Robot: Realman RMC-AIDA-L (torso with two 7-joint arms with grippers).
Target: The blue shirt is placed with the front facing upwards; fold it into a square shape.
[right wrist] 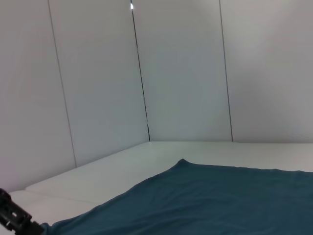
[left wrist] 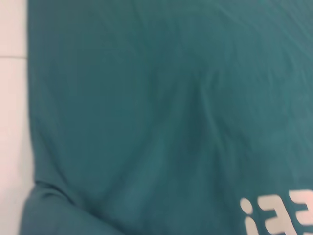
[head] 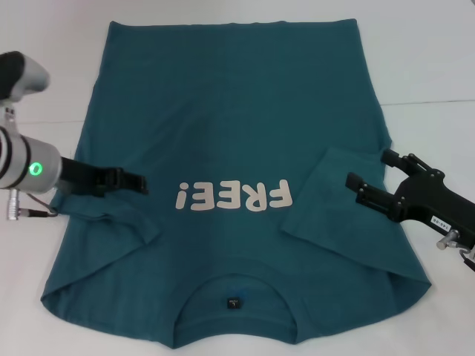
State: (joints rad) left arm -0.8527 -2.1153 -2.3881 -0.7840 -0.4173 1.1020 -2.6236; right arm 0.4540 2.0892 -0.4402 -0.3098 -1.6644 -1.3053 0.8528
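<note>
The blue shirt [head: 237, 133] is lying front-up on the white desk [head: 430, 52], its neckline nearest the robot and its hem at the far side, with the pale "FREE!" print [head: 232, 196] reading upside down from the head view. Both short sleeves are already lying folded inward over the body. The left gripper [head: 132, 180] is reaching in just over the left sleeve [head: 111, 215], close beside the print; its jaws are opening, with no cloth visibly caught between them. The right gripper [head: 371, 172] is hovering over the folded right sleeve [head: 338, 196] with its jaws spread and nothing held.

The step in hand is looking like the narrowing of the shirt, with the side folds coming next. To do it well, each gripper probably ought to be taking the cloth at matching points along the side edges, pinching both layers so the tucked sleeves are not slipping back out. Both sides should be travelling evenly towards the middle, keeping the new edges parallel. The cotton is limp and already slightly wrinkled near the left sleeve, so low, slow carrying is likely to be kinder than a high lift.
</note>
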